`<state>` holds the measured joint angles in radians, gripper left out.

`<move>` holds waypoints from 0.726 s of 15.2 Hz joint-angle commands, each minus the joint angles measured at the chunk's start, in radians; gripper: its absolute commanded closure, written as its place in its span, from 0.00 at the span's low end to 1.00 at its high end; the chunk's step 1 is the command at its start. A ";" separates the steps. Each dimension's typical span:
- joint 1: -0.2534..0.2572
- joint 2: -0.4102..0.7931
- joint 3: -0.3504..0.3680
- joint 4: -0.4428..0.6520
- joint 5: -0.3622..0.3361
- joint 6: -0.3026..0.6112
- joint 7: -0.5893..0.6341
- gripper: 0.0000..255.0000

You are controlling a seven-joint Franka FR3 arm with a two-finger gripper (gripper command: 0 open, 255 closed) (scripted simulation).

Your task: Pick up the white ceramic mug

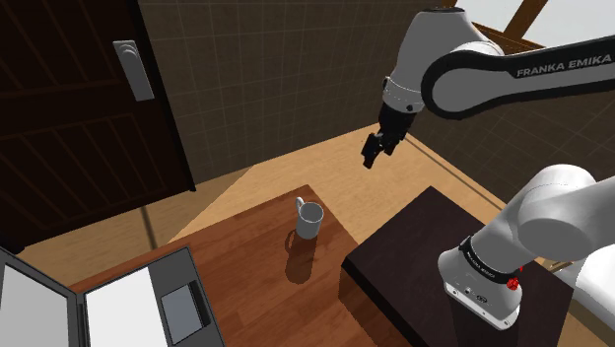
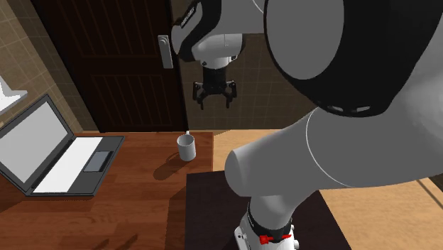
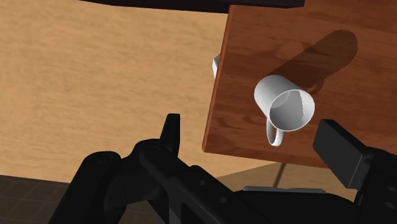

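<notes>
Smooth white, possibly ceramic, cylindrical mug (image 3: 284,105) upright on reddish wood-grain table (image 3: 254,38); black jaws stand wide apart above it.

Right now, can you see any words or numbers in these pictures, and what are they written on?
"FRANKA EMIKA": pale letters on the white robot arm's dark band.
Tiny pale marks on the arm's dark wrist joint: too small to read.
Plain white handled mug and open grey laptop: no writing visible.
</notes>
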<state>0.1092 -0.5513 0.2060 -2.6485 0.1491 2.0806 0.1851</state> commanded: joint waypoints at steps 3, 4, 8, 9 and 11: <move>0.019 0.128 0.067 -0.007 0.014 0.153 0.060 0.00; 0.021 0.164 0.083 -0.004 0.013 0.190 0.077 0.00; 0.024 0.319 0.149 0.020 -0.017 0.332 0.158 0.00; 0.023 0.360 0.165 0.030 -0.033 0.366 0.183 0.00; 0.019 0.446 0.193 0.054 -0.078 0.430 0.241 0.00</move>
<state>0.1289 -0.1426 0.3863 -2.6008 0.0901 2.4768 0.3995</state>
